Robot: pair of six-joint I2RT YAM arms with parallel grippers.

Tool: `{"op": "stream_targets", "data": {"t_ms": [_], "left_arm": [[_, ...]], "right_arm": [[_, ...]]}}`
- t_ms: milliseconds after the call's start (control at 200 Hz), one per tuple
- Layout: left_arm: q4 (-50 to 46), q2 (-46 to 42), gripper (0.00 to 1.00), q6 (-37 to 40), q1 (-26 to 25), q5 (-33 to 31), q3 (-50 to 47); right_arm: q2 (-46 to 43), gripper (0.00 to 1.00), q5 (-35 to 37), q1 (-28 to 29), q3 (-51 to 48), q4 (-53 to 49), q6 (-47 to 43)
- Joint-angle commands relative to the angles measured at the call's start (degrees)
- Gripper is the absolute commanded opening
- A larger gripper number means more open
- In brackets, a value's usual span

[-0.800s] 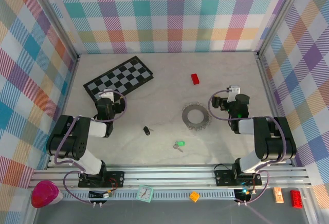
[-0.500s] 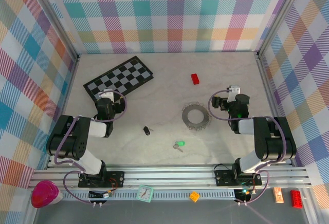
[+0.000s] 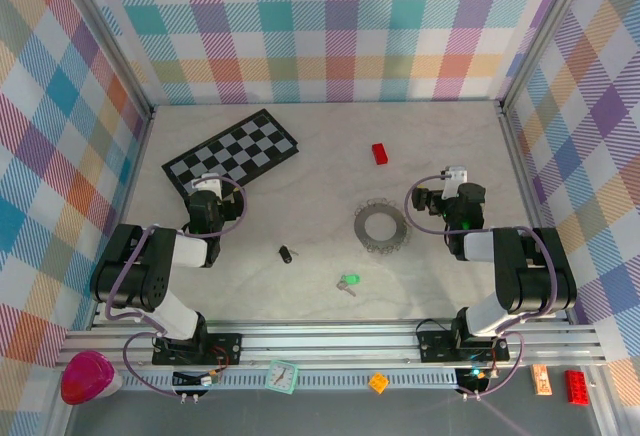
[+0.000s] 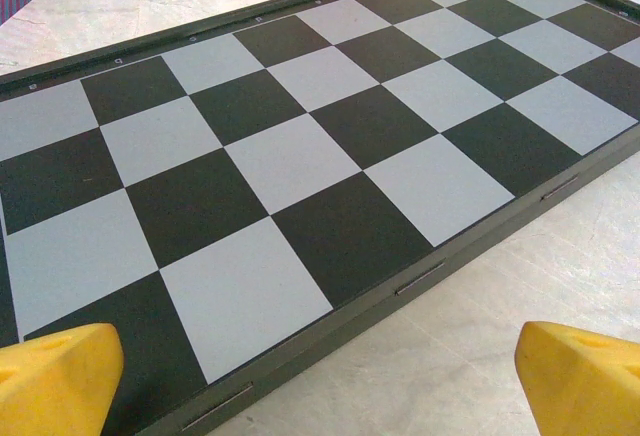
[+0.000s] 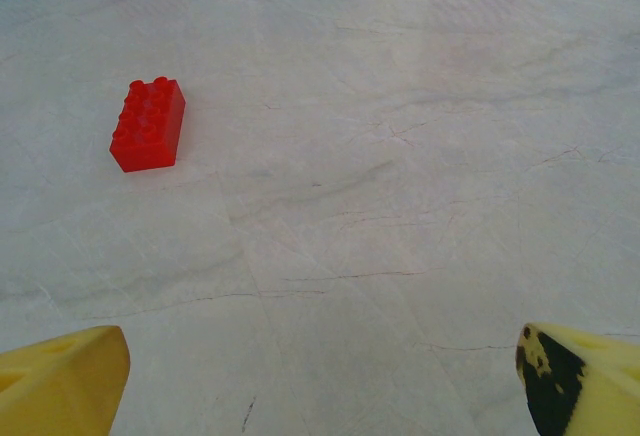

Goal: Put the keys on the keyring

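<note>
left pincer (image 4: 320,386) open by the chessboard (image 4: 300,156), right pincer (image 5: 320,386) open too. black key (image 3: 286,253), green key (image 3: 347,282) both off the keyring (image 3: 381,226).

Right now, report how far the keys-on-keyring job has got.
Nothing done: the black key and green key lie loose on the table, apart from the keyring. Nothing in hand: left gripper and right gripper are open, empty. Remaining: threading both keys.

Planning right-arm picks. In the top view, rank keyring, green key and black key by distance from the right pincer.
1. keyring, just left of the right pincer.
2. green key, left and toward the near edge.
3. black key, farthest left.
</note>
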Motion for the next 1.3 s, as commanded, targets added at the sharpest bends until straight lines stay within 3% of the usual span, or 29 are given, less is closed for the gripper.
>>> {"op": "stream_targets", "data": {"t_ms": [0,220,375,580,715,830,1050,1295], "left_arm": [[0.2,-0.3,1.0,-0.3,0.7,0.3,0.7],[0.3,-0.9,1.0,-0.3,0.7,-0.3,0.6],[-9.9,-9.5,1.0,-0.7,0.7,-1.1,2.5],[-22.2,-20.5,1.0,-1.4,0.5,2.4,6.0],[-31.2,-24.6,1.0,-5.5,0.4,6.7,10.0],[-36.0,-27.5,0.98,-11.6,0.3,10.4,11.8],[-38.4,-28.8,0.94,-20.7,-2.0,17.2,11.4],[-41.6,-27.7,0.94,-25.5,-10.9,16.0,10.9]], "right_arm": [[0.3,0.99,-0.9,-0.2,0.7,0.8,0.7],[-1.4,0.99,-0.5,-0.2,1.3,-1.8,0.6],[-10.7,0.99,2.0,-0.1,7.0,-20.9,3.3],[-20.4,0.99,1.9,-0.1,11.3,-35.0,15.1],[-19.8,0.97,-2.8,-0.1,18.7,-51.7,23.6],[-18.1,0.86,-9.6,0.7,22.5,-60.5,26.0],[-13.9,0.75,-7.3,10.9,29.5,-75.0,23.1],[-0.5,0.64,-2.4,23.8,39.6,-85.2,19.4]]}}
